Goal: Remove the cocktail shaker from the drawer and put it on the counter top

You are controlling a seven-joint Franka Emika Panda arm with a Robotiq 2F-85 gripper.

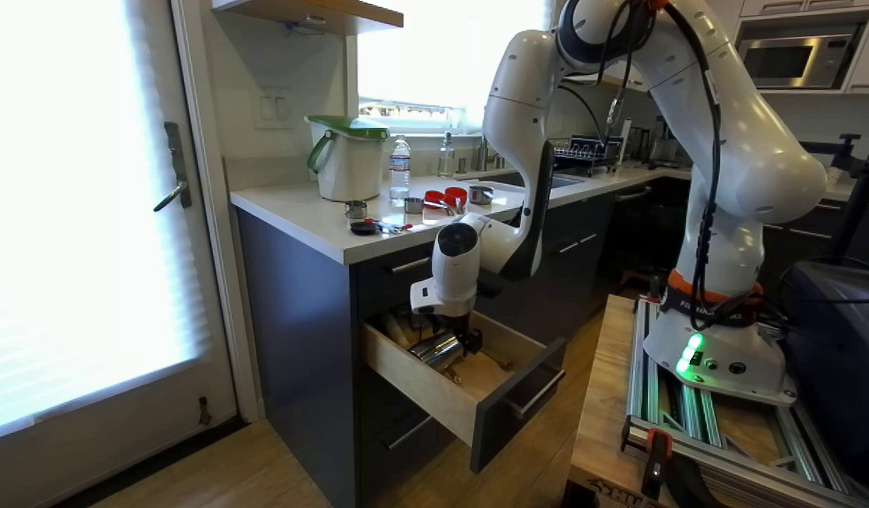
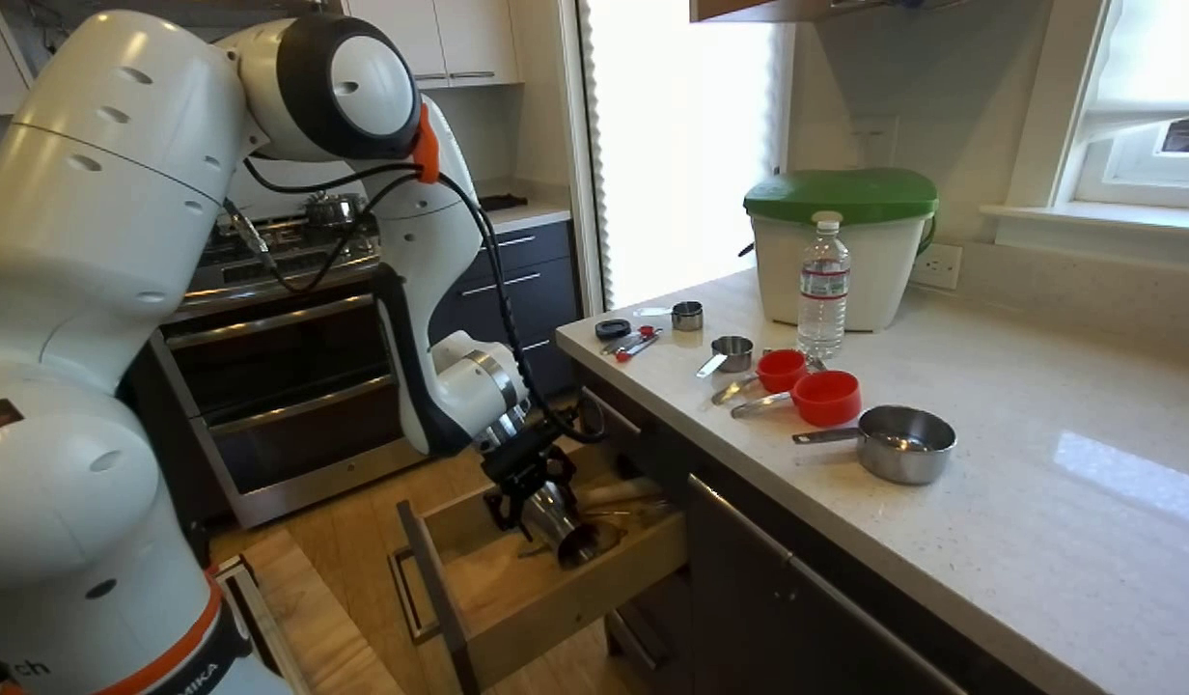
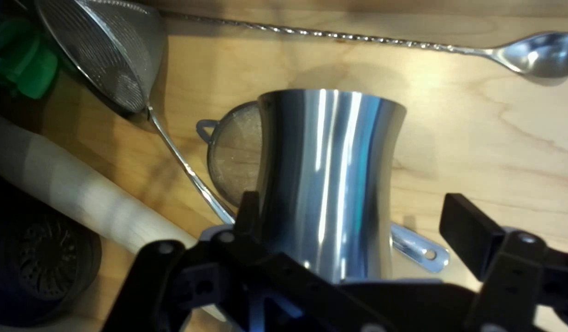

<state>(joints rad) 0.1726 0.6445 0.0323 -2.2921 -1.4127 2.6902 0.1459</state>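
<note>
Black two-finger gripper (image 3: 351,216): fingers apart, one each side of the polished silver, waisted metal cocktail shaker (image 3: 330,175). Wrist view: visible gap right of the shaker; the finger at picture left sits right up against its outline, can't tell if touching. Gripper body hides the shaker's lower end there. In both exterior views the gripper is a small dark clump, finger spacing hard to read.

Shaker is inside the wide shallow drawer (image 1: 420,390) with flat dark grey front and light wood interior, pulled out. It's tipped over, dark mouth visible in an exterior view. Can't tell if it touches the drawer floor.

Round fine-mesh strainer (image 3: 235,152) is half behind the shaker. Flat silver handle end with a hole (image 3: 415,244) sticks out past it; can't tell what it belongs to. Conical mesh strainer (image 3: 104,50) cropped by the top edge. Twisted-stem silver spoon (image 3: 537,54): bowl cropped right. Pale wooden rod (image 3: 99,200) runs off the left edge, other way under the gripper. Black slotted round thing (image 3: 49,258) and bright green piece (image 3: 32,64): can't identify.

Long thin white counter top (image 2: 1029,386) holds two red measuring cups (image 2: 826,398), a clear bottle (image 2: 823,280) and, partly behind it, a white bin with green lid (image 2: 884,270).
</note>
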